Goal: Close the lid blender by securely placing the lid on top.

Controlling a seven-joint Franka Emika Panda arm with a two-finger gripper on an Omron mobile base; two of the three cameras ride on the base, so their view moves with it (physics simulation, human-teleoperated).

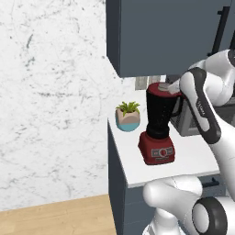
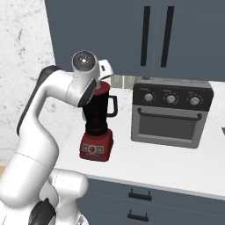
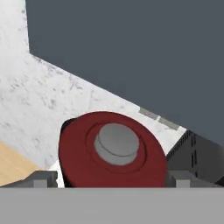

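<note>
Your end effector (image 3: pixel 111 177) is released, fingertips (image 3: pixel 41 178) spread either side of the lid (image 3: pixel 111 151). You see the lid seated on the blender (image 1: pixel 158 124), which stands on the countertop (image 1: pixel 193 158) beside the toaster oven (image 2: pixel 170 112)

A small potted succulent (image 1: pixel 128 115) in a peach and teal pot stands on the white countertop (image 1: pixel 147 170), well left of the jaws and lower. A grey toaster oven (image 2: pixel 171 113) with three knobs sits on the same surface, right of the jaws. Dark blue-grey wall cabinets (image 2: pixel 132 35) hang above, with marbled white wall (image 1: pixel 50 92) beyond and wooden floor (image 1: pixel 55 218) far below.
</note>
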